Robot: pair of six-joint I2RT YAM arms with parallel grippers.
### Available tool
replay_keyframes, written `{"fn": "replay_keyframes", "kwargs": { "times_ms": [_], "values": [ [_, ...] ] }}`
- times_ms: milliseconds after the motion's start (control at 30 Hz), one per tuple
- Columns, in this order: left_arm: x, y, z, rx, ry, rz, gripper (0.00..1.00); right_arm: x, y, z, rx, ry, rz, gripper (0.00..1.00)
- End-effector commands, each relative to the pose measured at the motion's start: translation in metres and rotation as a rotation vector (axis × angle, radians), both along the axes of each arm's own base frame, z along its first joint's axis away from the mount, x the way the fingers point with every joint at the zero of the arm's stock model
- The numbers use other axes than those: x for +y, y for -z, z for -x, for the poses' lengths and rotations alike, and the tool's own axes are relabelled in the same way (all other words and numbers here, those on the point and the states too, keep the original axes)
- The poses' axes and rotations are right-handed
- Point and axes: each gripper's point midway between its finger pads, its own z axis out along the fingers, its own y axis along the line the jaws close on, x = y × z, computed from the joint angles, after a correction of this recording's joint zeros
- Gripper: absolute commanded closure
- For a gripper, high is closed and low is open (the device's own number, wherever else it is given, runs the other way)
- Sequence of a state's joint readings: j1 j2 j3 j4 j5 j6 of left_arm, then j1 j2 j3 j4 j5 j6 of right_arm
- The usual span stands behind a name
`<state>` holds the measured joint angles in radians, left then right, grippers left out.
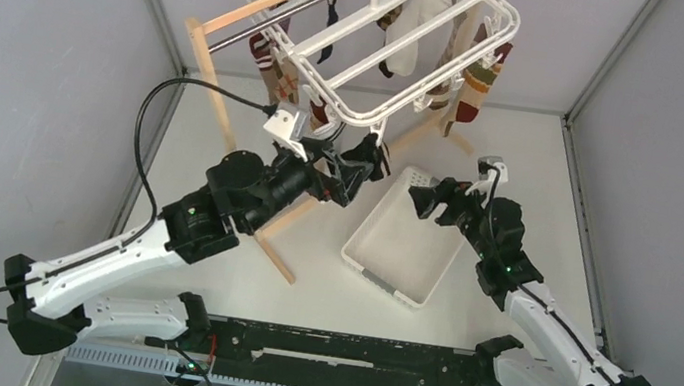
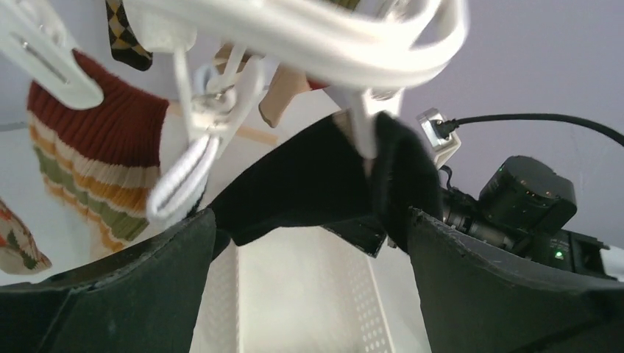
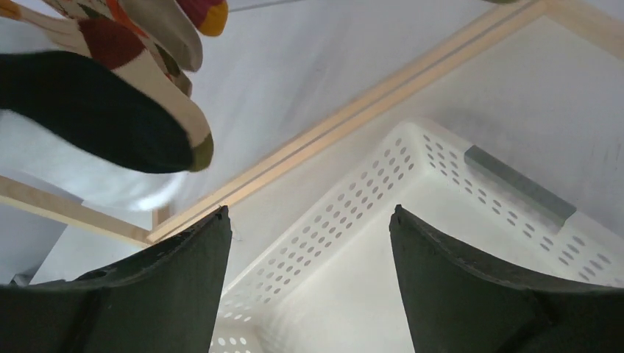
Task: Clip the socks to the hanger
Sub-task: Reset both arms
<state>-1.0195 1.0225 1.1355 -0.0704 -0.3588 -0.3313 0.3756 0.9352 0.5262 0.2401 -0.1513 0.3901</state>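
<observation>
Fig. Black sock [image 2: 309,184] at the near edge of the hanger [image 2: 331,37], inside my spread left gripper [image 2: 313,220].
Plain black, held by a white clip [image 2: 364,129], long axis slanting down-left in the left wrist view; my right gripper [image 3: 309,220] agape above the basket [image 3: 412,158].

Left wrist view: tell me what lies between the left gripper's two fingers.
Between the fingers of the left gripper hangs a black sock, seemingly caught in a clip on the hanger, with the white basket below. The left wrist view shows this.
</observation>
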Motion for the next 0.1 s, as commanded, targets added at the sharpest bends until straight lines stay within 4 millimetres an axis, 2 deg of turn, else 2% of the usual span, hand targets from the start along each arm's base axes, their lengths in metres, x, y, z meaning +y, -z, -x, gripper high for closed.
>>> {"fn": "replay_keyframes", "kwargs": {
  "times_ms": [0, 67],
  "values": [
    [0.015, 0.0109, -0.0004, -0.008, -0.039, -0.021, 0.0, -0.0009, -0.0043, -0.0012, -0.026, 0.03, 0.008, 0.16],
    [0.018, 0.0147, 0.0015, 0.001, -0.04, -0.02, 0.0, -0.0016, -0.0019, 0.0006, -0.026, 0.037, 0.016, 0.16]
  ]
}}
